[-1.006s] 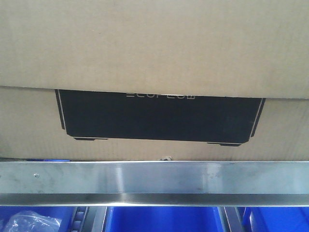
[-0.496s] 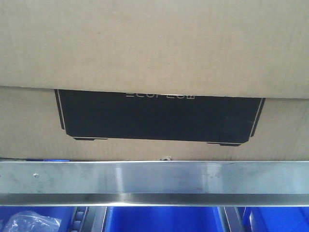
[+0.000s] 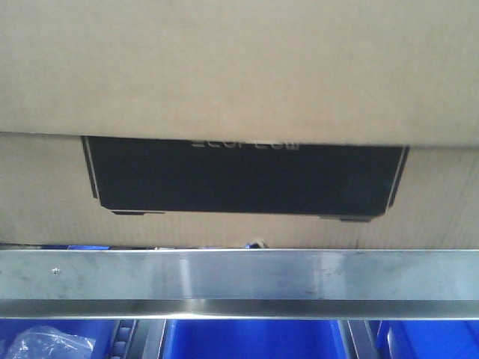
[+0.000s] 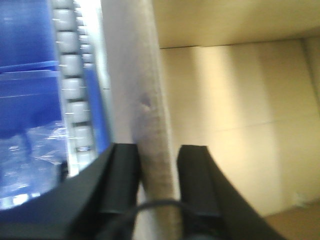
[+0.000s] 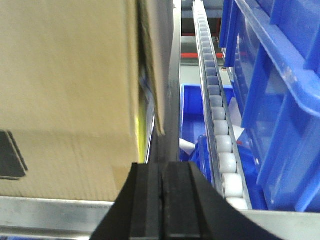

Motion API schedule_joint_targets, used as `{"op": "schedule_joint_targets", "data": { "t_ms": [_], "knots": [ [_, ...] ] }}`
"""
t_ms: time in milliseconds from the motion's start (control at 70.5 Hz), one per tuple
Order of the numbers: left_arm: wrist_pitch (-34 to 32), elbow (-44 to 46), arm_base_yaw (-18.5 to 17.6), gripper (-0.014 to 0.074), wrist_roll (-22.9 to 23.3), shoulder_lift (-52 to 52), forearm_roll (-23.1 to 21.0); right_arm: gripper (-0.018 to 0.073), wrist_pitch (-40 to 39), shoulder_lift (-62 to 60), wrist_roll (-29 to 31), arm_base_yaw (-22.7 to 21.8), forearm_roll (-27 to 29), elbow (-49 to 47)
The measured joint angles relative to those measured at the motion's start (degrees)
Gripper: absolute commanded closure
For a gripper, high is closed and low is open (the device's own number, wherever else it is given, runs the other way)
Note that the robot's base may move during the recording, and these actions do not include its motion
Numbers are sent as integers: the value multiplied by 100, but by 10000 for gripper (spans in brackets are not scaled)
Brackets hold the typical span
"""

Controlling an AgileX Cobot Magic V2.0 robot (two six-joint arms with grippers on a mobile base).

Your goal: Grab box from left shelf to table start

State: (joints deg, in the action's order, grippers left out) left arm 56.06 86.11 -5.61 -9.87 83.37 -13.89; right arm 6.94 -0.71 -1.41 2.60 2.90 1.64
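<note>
One box (image 3: 239,75) on the left shelf (image 3: 239,273), two grippers.
We see the left gripper (image 4: 159,152) pinching a blurred box wall; the right gripper (image 5: 161,172) is closed on nothing. A flap hides half the lettering; box edges and three blue bins (image 3: 247,340) are cropped.

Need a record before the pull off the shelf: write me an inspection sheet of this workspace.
Surface: left shelf, brushed metal front rail; table not in view.
Job's things: cardboard box above and behind the rail, black printed panel facing out.
Clutter: blue bins below the rail; clear plastic bag at lower left.
Grippers: left gripper, jaws closed on the box's wall; right gripper, jaws shut on nothing, beside the box's corner.
Cables: thin dark cable across the left gripper's base.
Surroundings: roller track beside the box.
</note>
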Motion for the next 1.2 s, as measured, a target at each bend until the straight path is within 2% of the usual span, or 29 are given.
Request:
{"op": "schedule_joint_targets", "data": {
  "t_ms": [170, 326, 595, 680, 737, 822, 865, 1120, 1205],
  "knots": [
    [0, 12, 11, 693, -68, 40, 4, 501, -507, 0, 0, 0, 0, 0],
    [40, 24, -24, 692, -172, 40, -86, 501, -471, 0, 13, 21, 0, -515],
    [-21, 24, -24, 692, 174, 40, -31, 491, 583, 544, 3, 21, 0, -2244],
    [-30, 24, -24, 692, 187, 40, -7, 407, 1033, 1007, 3, 21, 0, -2836],
    [-30, 24, -24, 692, 187, 40, -7, 277, 1349, 1344, 3, 21, 0, -3250],
    [-30, 24, -24, 692, 213, 40, 2, 11, 1846, 1836, 3, 21, 0, -3844],
    [-30, 24, -24, 693, 213, 40, 5, -91, 2168, 2099, 3, 21, 38, -4160],
    [-30, 24, -24, 692, 234, 40, 15, -65, 4645, 3576, -1, 21, 726, -5947],
    [-30, 24, -24, 692, 234, 40, 15, -62, 5440, 4151, -178, 21, 824, -6462]
  ]
}}
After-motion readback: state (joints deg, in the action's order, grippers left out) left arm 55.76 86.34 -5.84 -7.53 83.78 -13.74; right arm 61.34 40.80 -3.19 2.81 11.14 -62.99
